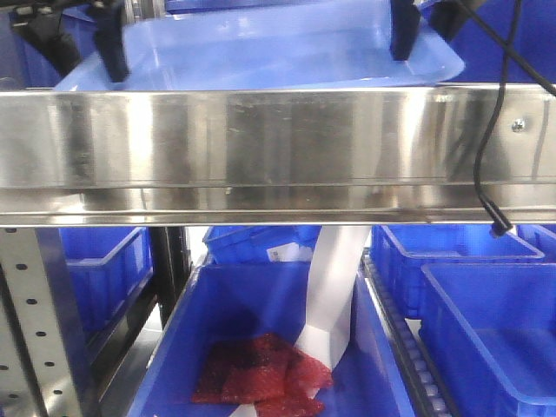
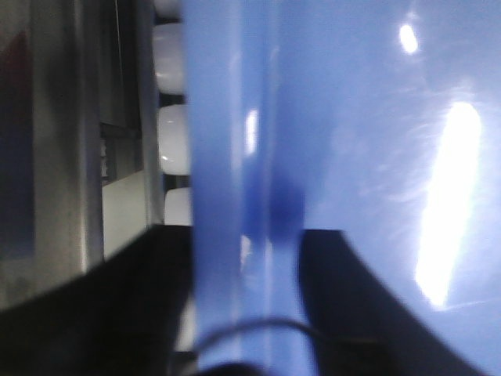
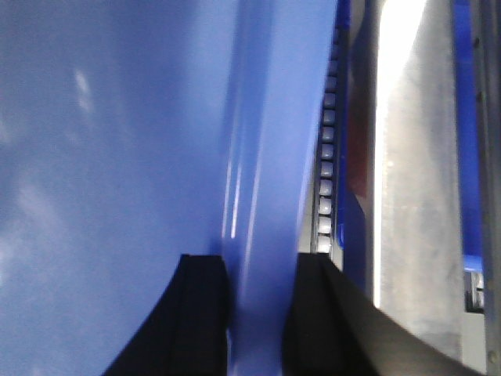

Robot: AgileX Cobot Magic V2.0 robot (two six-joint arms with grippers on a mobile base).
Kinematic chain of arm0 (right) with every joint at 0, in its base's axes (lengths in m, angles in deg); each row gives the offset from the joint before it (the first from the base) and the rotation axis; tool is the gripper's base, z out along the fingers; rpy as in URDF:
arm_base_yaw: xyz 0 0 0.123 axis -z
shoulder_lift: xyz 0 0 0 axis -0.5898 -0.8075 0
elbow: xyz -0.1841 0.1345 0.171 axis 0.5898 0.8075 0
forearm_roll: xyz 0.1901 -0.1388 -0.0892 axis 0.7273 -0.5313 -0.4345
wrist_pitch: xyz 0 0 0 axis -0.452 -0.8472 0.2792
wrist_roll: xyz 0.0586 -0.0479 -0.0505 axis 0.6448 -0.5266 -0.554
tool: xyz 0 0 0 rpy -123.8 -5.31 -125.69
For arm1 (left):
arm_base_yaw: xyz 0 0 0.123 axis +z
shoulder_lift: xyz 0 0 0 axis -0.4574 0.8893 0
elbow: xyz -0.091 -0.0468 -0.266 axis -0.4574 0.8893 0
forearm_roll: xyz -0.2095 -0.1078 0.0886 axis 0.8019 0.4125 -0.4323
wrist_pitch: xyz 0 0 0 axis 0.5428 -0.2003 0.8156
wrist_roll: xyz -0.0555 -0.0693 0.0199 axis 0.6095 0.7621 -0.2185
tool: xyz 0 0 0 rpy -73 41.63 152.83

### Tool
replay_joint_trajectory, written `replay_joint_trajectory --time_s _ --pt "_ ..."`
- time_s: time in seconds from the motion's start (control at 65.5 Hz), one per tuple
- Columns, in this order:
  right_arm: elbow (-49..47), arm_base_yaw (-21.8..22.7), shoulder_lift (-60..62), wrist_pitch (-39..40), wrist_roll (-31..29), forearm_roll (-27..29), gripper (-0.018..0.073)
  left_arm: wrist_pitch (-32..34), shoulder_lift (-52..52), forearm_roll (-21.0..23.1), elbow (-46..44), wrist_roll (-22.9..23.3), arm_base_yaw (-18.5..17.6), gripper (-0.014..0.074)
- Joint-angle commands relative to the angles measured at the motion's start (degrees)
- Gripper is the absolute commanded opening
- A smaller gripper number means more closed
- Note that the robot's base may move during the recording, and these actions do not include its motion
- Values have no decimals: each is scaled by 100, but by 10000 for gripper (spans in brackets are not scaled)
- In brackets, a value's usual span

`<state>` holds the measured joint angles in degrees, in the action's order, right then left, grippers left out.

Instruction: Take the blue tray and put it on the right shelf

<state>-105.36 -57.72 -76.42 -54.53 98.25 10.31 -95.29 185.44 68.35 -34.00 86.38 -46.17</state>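
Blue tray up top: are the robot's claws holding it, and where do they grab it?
Yes. Both claws pinch the blue tray by its rolled rim: left claw on one side edge, right claw on the other.

A shiny stainless-steel shelf with a broad reflective front rail spans the middle of the front view; a perforated grey metal upright stands at lower left. The wide, shallow light-blue plastic tray sits above the rail at the top of frame
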Motion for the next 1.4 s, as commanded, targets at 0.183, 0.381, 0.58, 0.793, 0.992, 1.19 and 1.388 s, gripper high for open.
replay_joint_trajectory --time_s 0.183,0.381,0.58,0.793,0.992,1.19,1.388 --pt "-210 -1 277 150 -103 -153 639 175 -347 111 -215 -24 -2 578" --pt "-226 -1 435 -19 -103 -153 622 91 -558 111 -255 -51 -2 579" --pt "-174 -26 983 -161 -306 -153 601 50 -1185 95 -215 -364 -52 578" --pt "400 -26 1956 114 -384 -153 309 601 -2121 54 541 -509 -238 446" --pt "1733 -26 3200 742 -402 -153 56 1858 -3552 67 2546 -538 -417 83" --pt "3865 -26 4640 2133 -413 -153 56 3418 -5255 67 4701 -538 -534 -48" --pt "6134 -26 6157 3807 -534 -266 56 4740 -7019 118 6725 -538 -534 -48"
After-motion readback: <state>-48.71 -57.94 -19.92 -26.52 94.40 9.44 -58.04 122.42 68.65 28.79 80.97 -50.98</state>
